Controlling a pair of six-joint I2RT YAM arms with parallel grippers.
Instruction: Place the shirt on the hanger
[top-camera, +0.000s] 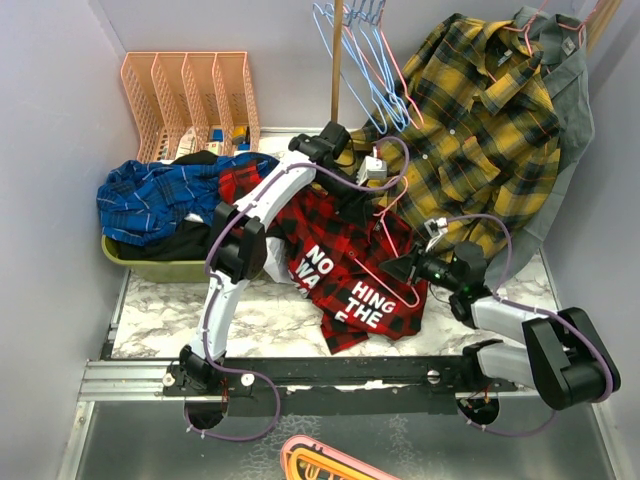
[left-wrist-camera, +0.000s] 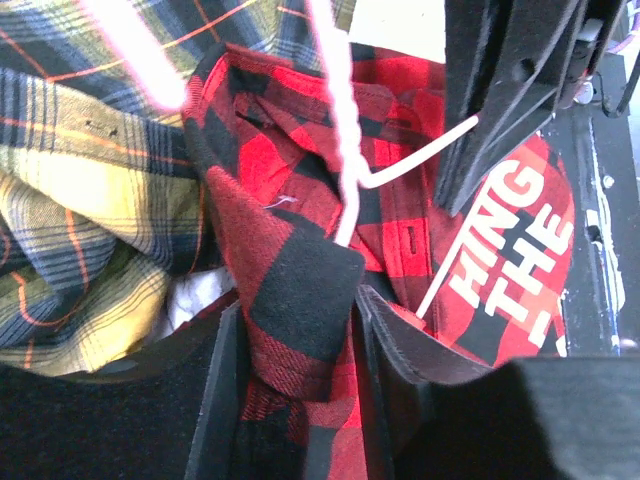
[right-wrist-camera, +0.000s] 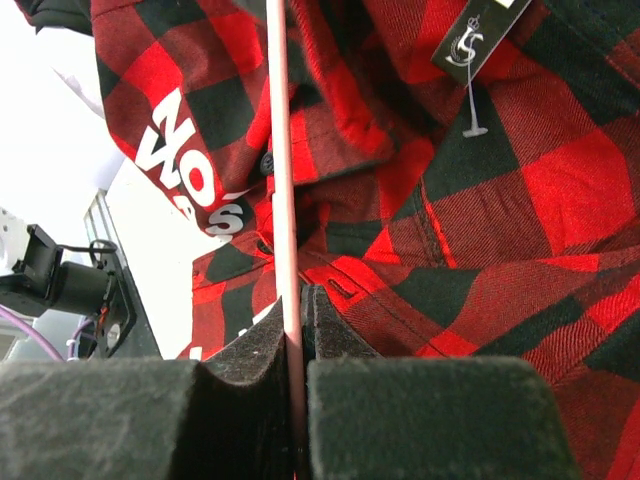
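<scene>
The red-and-black plaid shirt (top-camera: 350, 275) with white lettering lies crumpled on the marble table, and its far edge is lifted. My left gripper (top-camera: 345, 172) is part open around a fold of the shirt's fabric (left-wrist-camera: 295, 330) near the collar. The pink wire hanger (top-camera: 393, 205) lies over the shirt, its hook toward the back. My right gripper (top-camera: 390, 268) is shut on one straight wire of the hanger (right-wrist-camera: 285, 200), just above the shirt (right-wrist-camera: 480, 200). In the left wrist view the hanger (left-wrist-camera: 345, 150) crosses the open collar and the right gripper's fingers (left-wrist-camera: 510, 90) show at top right.
A yellow-and-black plaid shirt (top-camera: 480, 120) hangs at back right over a grey garment (top-camera: 568, 95). Light blue hangers (top-camera: 360, 60) hang by a wooden pole (top-camera: 337, 60). A green basin (top-camera: 150, 265) holds a blue plaid shirt (top-camera: 150, 195). An orange file rack (top-camera: 190, 100) stands at back left.
</scene>
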